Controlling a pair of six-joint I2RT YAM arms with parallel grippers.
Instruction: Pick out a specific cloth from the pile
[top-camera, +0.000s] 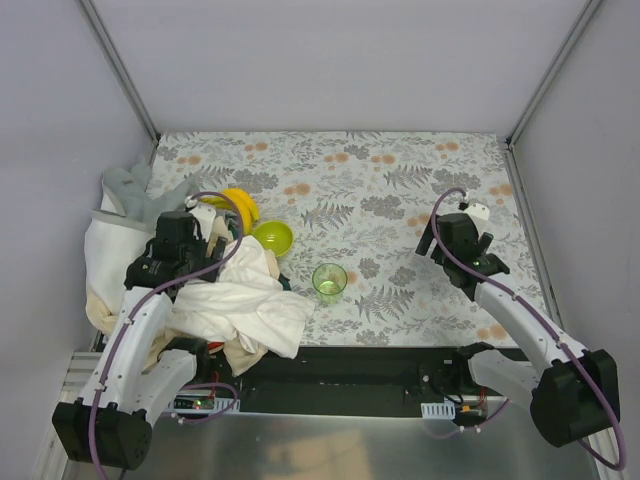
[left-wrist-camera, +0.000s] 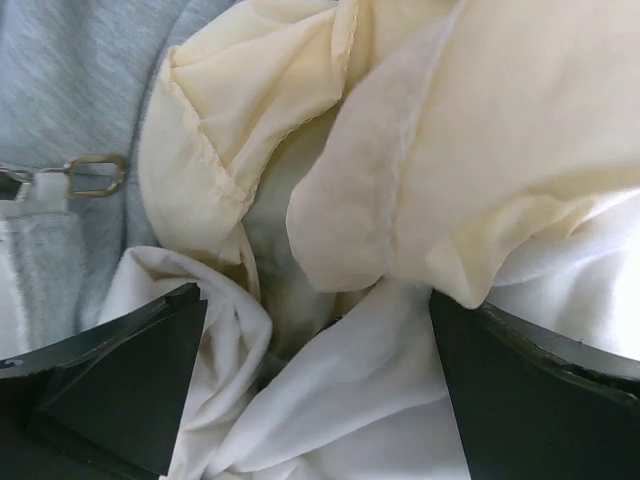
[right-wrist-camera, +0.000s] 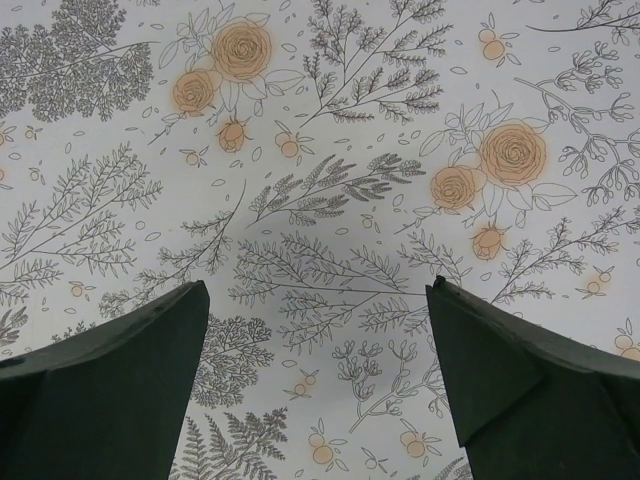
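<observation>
Here: left fingers (left-wrist-camera: 120, 390) spread wide just over pile (left-wrist-camera: 480, 150); right fingers (right-wrist-camera: 110, 380) spread over table (right-wrist-camera: 320, 200), well apart from pile.

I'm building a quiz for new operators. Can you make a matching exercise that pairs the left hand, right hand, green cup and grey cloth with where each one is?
Things:
1. left hand
2. right hand
3. green cup
4. grey cloth

Places:
A. at the far-left end of the pile
B. open over the bare floral table cover
C. open over cream-white cloths
D. upright on the table, right of the pile

Pairs: 1-C, 2-B, 3-D, 4-A
</observation>
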